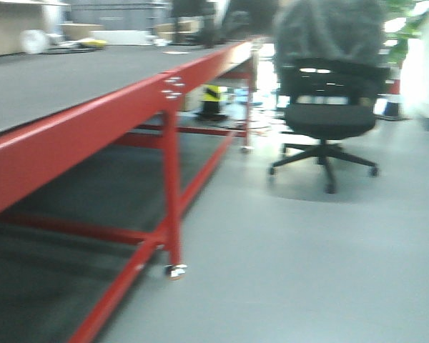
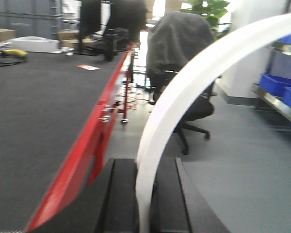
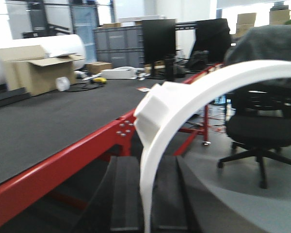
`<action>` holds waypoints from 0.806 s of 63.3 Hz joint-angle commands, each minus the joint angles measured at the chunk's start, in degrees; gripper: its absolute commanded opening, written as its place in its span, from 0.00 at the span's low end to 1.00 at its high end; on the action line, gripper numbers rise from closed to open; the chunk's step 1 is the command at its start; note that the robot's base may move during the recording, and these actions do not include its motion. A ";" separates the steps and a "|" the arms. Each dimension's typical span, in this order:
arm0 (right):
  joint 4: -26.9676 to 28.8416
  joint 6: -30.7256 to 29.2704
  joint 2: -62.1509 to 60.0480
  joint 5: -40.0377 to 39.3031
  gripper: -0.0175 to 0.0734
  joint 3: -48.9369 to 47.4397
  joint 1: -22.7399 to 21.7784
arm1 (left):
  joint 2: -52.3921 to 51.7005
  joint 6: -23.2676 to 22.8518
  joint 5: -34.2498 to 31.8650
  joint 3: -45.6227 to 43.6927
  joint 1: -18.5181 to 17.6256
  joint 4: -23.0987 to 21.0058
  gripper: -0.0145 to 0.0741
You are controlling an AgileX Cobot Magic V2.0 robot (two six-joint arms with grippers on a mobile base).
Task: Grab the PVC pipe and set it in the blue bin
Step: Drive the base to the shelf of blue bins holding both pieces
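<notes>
My left gripper is shut on a curved white PVC pipe, which arcs up and to the right out of the jaws. My right gripper is shut on a curved white PVC pipe too; a blocky white fitting sits on its left side. I cannot tell whether both hold the same pipe. Blue bins stand on a shelf at the far right of the left wrist view. Neither gripper nor pipe shows in the front view.
A long red-framed table with a black top runs along the left. A black office chair draped with grey cloth stands on the grey floor ahead. Monitors, cardboard boxes and clutter sit at the table's far end.
</notes>
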 commanded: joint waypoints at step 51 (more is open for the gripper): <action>-0.75 -0.39 -0.19 -1.50 0.01 0.08 0.01 | -0.23 -0.14 -1.70 -0.03 -0.25 -0.02 0.04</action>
